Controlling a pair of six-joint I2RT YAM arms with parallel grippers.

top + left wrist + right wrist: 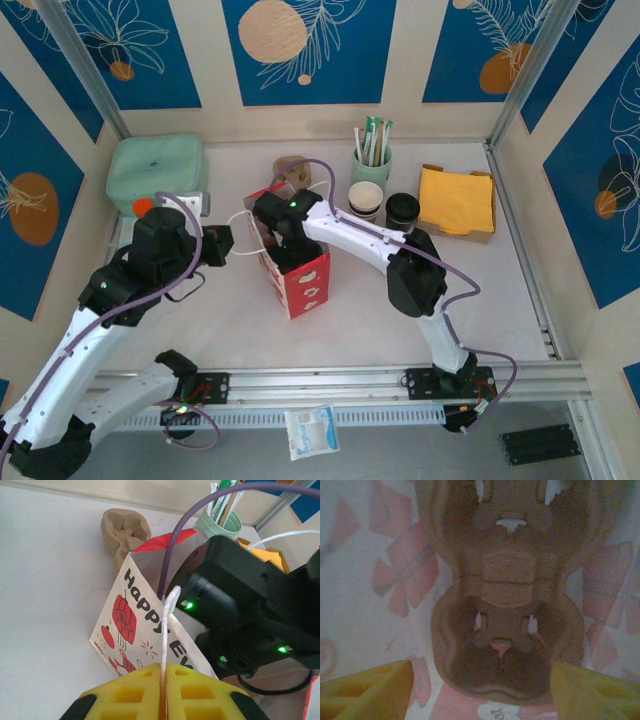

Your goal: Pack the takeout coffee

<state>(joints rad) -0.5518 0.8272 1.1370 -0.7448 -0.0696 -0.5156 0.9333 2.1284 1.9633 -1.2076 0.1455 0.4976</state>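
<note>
Top external view puts cream walls (pixel 560 60) with blue leaf-printed panels around three sides of a white table (pixel 480 300). At its middle stands the red-and-white paper bag (pixel 305 285), mouth up. The right arm's black wrist covers that mouth, so the fingertips of the right gripper (pixel 480 687) are hidden from above. Right wrist view is dim and blurred. Its two yellow fingers (pixel 365 687) sit far apart at the lower corners with nothing between them, over a brown moulded pulp tray (pixel 505 605) ringed by printed paper. Whether the tray rests on the bag's floor is hard to make out. Left of the bag, the left gripper (pixel 228 245) has its yellow pads pressed together on the bag's white string handle (pixel 164 625), which runs straight up to the bag's rim. The takeout coffee (pixel 402 212), black lid on, stands upright on the table to the right of the bag, well apart from both grippers. It is just beside a stack of lidless cups (pixel 366 200) and near the yellow napkins (pixel 457 200).
</note>
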